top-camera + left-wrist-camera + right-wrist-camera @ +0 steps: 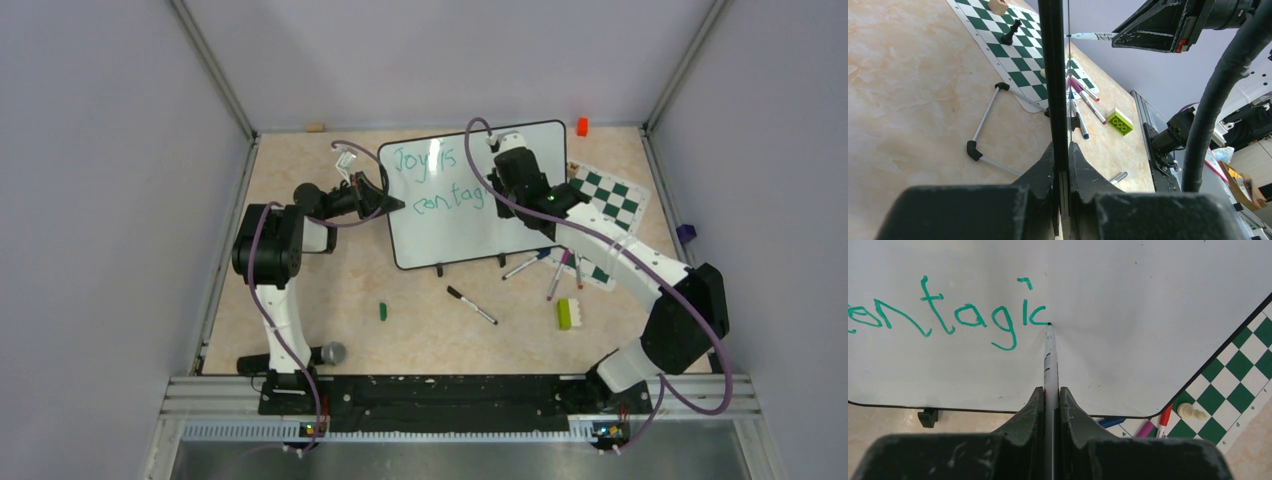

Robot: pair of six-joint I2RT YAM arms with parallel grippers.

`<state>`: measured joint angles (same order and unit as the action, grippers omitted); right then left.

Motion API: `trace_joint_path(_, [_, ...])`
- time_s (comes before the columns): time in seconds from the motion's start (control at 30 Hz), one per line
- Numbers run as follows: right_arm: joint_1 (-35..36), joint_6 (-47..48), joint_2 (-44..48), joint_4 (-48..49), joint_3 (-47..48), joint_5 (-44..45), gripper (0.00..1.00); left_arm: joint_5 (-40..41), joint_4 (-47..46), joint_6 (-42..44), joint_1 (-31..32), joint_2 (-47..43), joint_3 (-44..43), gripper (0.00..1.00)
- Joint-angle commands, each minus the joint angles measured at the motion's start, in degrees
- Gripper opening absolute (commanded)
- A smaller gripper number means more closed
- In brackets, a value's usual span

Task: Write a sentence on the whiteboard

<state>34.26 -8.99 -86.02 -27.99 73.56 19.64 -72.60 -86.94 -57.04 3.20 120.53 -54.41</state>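
Closest to the overhead lens, the arm bases (440, 400) sit bolted along the near rail. From the left, the left claw (385, 205) reaches in sideways and is clenched on the left rim of the whiteboard (470, 235), its fingers pinching the thin black frame, most likely so the propped board does not slide or tip under writing pressure. That board stands on small feet in the middle of the table (300, 290), face toward the arms. On it the green sentence (440, 180) reads "Joy is" above "contagi" plus a half-made curve, so the last letters look unwritten. Further right, the right claw (1050, 392) is clamped on a marker (1050, 360) lying along its fingers, tip touching the board where the curve ends. Beyond it, a chess mat (615, 205) lies partly under the board's right corner
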Motion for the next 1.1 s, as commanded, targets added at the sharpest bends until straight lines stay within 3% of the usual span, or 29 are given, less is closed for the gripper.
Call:
trace_joint_path(0.0, [-0.4,0.5,-0.8,0.1,1.7,4.9,0.0,-10.9,-5.8,6.6,2.1,1.7,0.6,0.0])
trace_joint_path(0.43, [-0.4,0.4,-2.8,0.9,5.2,5.0,0.0,-11.0,-5.8,6.6,2.0,1.8,0.6,0.0])
trace_joint_path(1.07, [-0.5,0.3,-3.2,1.3,6.3,-3.0,0.0,-11.0,-5.8,6.5,2.1,1.8,0.5,0.0])
